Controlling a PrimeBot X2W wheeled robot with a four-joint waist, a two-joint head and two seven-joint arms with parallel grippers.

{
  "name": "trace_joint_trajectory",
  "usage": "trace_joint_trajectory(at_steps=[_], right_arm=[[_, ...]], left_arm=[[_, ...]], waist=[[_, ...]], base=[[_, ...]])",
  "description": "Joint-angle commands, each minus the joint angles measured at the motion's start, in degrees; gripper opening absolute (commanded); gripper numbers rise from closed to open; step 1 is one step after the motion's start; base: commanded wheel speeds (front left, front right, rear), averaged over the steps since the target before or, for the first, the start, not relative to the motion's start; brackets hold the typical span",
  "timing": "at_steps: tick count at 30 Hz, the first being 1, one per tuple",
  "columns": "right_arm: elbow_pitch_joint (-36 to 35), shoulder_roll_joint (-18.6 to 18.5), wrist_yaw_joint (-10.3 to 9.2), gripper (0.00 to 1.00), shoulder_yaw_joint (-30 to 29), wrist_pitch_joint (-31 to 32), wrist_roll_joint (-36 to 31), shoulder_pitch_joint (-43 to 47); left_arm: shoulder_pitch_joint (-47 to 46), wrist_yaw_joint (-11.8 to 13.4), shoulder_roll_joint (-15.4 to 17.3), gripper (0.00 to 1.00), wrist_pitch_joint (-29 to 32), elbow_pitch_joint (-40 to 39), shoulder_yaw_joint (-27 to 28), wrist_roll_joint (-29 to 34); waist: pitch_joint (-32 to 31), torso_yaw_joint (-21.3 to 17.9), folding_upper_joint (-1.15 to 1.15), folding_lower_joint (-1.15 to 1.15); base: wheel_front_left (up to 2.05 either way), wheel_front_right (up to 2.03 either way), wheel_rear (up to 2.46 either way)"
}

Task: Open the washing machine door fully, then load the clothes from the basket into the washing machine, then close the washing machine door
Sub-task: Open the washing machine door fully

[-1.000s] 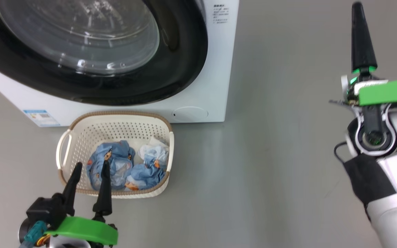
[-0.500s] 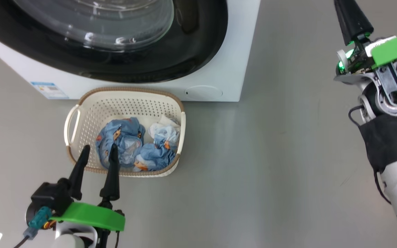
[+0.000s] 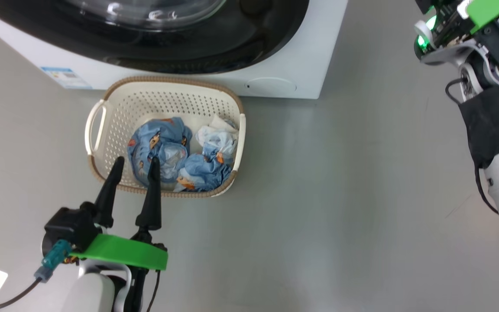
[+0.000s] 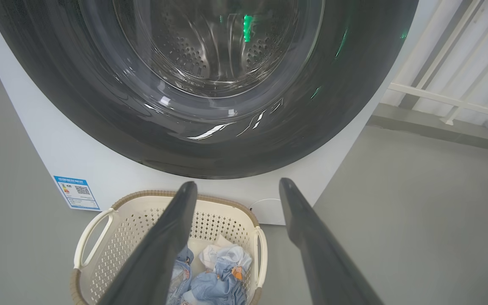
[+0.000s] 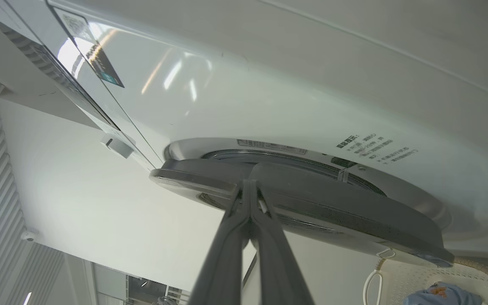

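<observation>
- The left end effector (image 3: 136,161) hangs with its two dark fingers spread and nothing between them. In the head view the fingertips overlap the near left part of the basket (image 3: 167,80).
- In the left wrist view the same end effector (image 4: 237,183) points toward the lower front of the washing machine (image 4: 57,148), above the basket (image 4: 142,195).
- The right end effector (image 5: 249,186) has its fingers pressed together. Their tips meet the edge of the washing machine door (image 5: 333,199), which is seen edge-on there. Whether they touch or pinch the rim cannot be told.
- The washing machine door (image 3: 215,47) shows a wide glossy black rim around a clear porthole. Through the glass (image 4: 210,51) the perforated steel drum is visible.
- The basket stands on the grey floor (image 3: 340,195), just in front of the washing machine (image 3: 310,65), between its blue label (image 3: 65,77) and its round service flap (image 3: 270,84).
- The clothes (image 3: 176,156) lie crumpled inside the basket: light blue fabric with orange prints and some pale white cloth toward the right.
- The right wrist view catches a corner of the basket (image 5: 396,279) and the clothes (image 5: 439,294) below the door.
</observation>
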Motion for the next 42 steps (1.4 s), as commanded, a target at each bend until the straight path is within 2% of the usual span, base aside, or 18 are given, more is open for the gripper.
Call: trace_joint_trajectory(at_steps=[1, 10, 23, 42], right_arm=[[-0.9, 1.1, 0.1, 0.0, 0.2, 0.5, 0.1, -1.3], [3.6, 2.1, 0.1, 0.0, 0.8, 4.7, -1.4, -8.0], [8.0, 3.4, 0.1, 0.0, 1.5, 6.5, -4.1, -14.1], [9.3, 4.5, 0.1, 0.0, 4.2, 8.8, -7.0, -16.3]], left_arm=[[-1.3, -0.1, 0.9, 1.0, -0.4, -1.6, 1.5, -0.6], [-3.4, -0.1, 0.7, 1.0, -0.4, -2.2, 0.4, -1.4], [-5.7, -0.1, 0.6, 1.0, -0.4, -3.1, -1.0, -3.4], [-7.1, -0.1, 0.6, 1.0, -0.4, -3.3, -2.4, -5.3]], waist=[[1.2, 0.9, 0.0, 0.0], [4.8, 2.5, 0.0, 0.0], [8.4, 4.3, 0.0, 0.0], [9.9, 5.7, 0.0, 0.0]], base=[[0.0, 0.0, 0.0], [0.0, 0.0, 0.0], [0.0, 0.0, 0.0], [0.0, 0.0, 0.0]])
